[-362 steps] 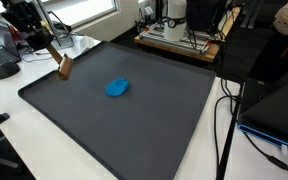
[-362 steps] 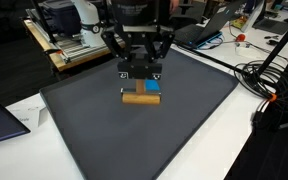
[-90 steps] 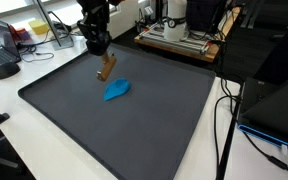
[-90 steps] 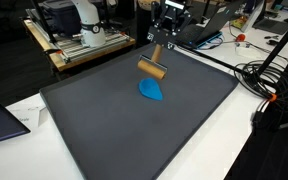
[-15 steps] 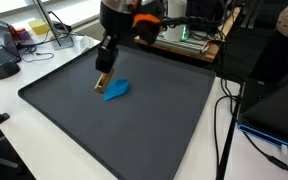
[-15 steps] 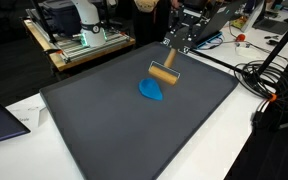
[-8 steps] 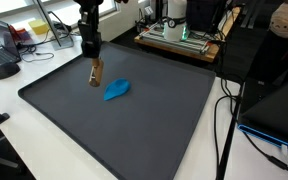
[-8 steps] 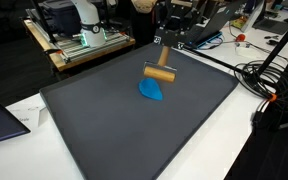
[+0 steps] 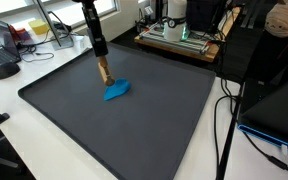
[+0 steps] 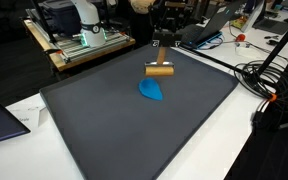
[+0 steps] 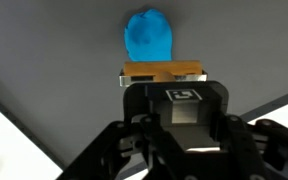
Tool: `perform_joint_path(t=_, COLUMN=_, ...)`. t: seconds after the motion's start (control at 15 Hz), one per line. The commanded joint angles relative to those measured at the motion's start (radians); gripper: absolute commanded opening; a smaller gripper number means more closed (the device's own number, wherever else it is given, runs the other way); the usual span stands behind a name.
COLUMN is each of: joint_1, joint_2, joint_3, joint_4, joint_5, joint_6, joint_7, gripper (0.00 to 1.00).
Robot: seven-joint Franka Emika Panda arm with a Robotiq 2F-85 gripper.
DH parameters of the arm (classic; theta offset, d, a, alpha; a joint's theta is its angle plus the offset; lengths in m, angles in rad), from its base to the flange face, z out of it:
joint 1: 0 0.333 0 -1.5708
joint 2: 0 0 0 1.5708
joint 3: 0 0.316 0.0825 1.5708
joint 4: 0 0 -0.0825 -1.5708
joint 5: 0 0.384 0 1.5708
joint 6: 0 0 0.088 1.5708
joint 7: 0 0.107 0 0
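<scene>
Wooden roller [image 10: 160, 70] levelled in clamped gripper [image 10: 161, 46], near blue lump [image 10: 152, 90].

No text or numbers can be read — only a black-and-white square marker [image 11: 182, 96] on the gripper [image 11: 162, 78].

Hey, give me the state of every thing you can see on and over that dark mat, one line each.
Light brown wooden roller: held by its handle, in the air near the blue lump, not touching it.
Blue flattened clay lump: lying loose on the mat, squashed.
Dark grey flat mat: spread flat on the white table.
Jaws: shut on the roller's handle.
</scene>
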Motion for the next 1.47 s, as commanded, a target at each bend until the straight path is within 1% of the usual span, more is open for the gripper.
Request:
perform_joint_path(t=0.0, joint_1=-0.011, joint_2=-0.012, joint_3=-0.014, joint_4=-0.011, joint_5=0.092, joint_6=-0.044, joint_7=-0.181, gripper=0.23)
perform_joint_path(t=0.07, joint_1=-0.009, joint_2=-0.006, joint_3=-0.022, joint_4=-0.008, joint_5=0.094, joint_6=-0.061, joint_7=-0.204, gripper=0.23)
perform_joint_path(t=0.13, joint_1=-0.004, joint_2=-0.003, joint_3=-0.034, joint_4=-0.012, joint_5=0.090, joint_6=-0.041, joint_7=-0.177, gripper=0.23)
perform_joint_path(t=0.2, joint_1=0.013, joint_2=0.007, joint_3=-0.038, joint_4=-0.002, joint_5=0.063, joint_6=-0.040, joint_7=-0.150, gripper=0.48)
perform_joint_path(t=0.6, joint_1=0.011, joint_2=0.012, joint_3=-0.046, joint_4=-0.006, joint_5=0.064, joint_6=-0.040, joint_7=-0.155, gripper=0.48)
perform_joint_path(t=0.67, joint_1=0.003, joint_2=0.024, joint_3=-0.040, joint_4=0.010, joint_5=0.083, joint_6=-0.057, joint_7=-0.199, gripper=0.23)
perform_joint_path(t=0.73, joint_1=0.002, joint_2=0.034, joint_3=-0.042, joint_4=0.018, joint_5=0.078, joint_6=-0.062, joint_7=-0.207, gripper=0.23)
perform_joint_path(t=0.87, joint_1=-0.009, joint_2=0.058, joint_3=-0.035, joint_4=0.030, joint_5=0.109, joint_6=-0.082, joint_7=-0.271, gripper=0.23)
perform_joint_path(t=1.13, joint_1=-0.015, joint_2=0.115, joint_3=-0.033, joint_4=0.058, joint_5=0.142, joint_6=-0.119, joint_7=-0.347, gripper=0.23)
perform_joint_path(t=1.4, joint_1=-0.009, joint_2=0.158, joint_3=-0.046, joint_4=0.078, joint_5=0.136, joint_6=-0.107, joint_7=-0.333, gripper=0.23)
